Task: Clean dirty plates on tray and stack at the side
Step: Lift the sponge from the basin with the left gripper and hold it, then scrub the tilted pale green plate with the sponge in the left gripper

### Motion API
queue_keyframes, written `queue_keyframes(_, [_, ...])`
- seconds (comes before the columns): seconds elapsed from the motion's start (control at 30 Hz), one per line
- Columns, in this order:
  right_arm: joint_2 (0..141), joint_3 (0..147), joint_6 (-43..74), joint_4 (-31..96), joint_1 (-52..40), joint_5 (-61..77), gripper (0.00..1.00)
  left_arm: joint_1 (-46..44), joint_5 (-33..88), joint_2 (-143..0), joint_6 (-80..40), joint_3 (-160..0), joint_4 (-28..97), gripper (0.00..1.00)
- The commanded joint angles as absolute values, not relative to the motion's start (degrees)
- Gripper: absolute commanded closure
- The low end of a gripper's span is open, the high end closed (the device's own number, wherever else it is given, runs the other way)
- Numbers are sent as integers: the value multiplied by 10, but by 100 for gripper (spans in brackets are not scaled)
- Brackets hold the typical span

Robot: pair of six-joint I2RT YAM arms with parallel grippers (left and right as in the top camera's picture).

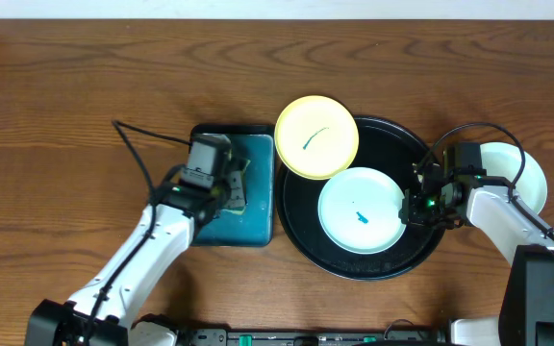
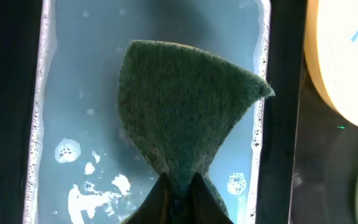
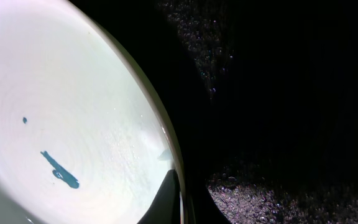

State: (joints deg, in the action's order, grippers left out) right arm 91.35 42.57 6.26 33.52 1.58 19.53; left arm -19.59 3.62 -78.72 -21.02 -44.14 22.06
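Note:
A mint-white plate [image 1: 359, 209] with a teal smear lies on the black tray [image 1: 301, 231]. My right gripper [image 1: 414, 205] is shut on its right rim; the wrist view shows the plate [image 3: 61, 124] with one finger inside and one outside the rim at my right gripper [image 3: 179, 199]. A pale yellow plate [image 1: 316, 136] with a teal smear leans on the tray's upper left rim, also seen in the left wrist view [image 2: 347, 56]. Another mint-white plate [image 1: 522, 173] lies right of the tray, off it. My left gripper [image 1: 227, 183] is shut on a green sponge [image 2: 185, 112], pinched at my left gripper [image 2: 180, 193] above the soapy water.
The rectangular teal sponge dish [image 1: 253, 226] with foamy water [image 2: 86, 124] sits just left of the tray. Cables run over the brown wooden table [image 1: 85, 77] by both arms.

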Motion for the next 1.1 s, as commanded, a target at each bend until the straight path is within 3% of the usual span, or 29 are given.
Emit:
queue_keyframes(0.0, [929,414,51,330,1,183,99,-227,-39,-787,-213,-444,220,93])
queue_keyframes(0.6, [929,414,51,330,1,183,99,-266,3,-863,-203,-672,433,93])
queue_keyframes(1.07, [929,414,51,332,1,183,99,-437,122,-990,-234,-695,241,93])
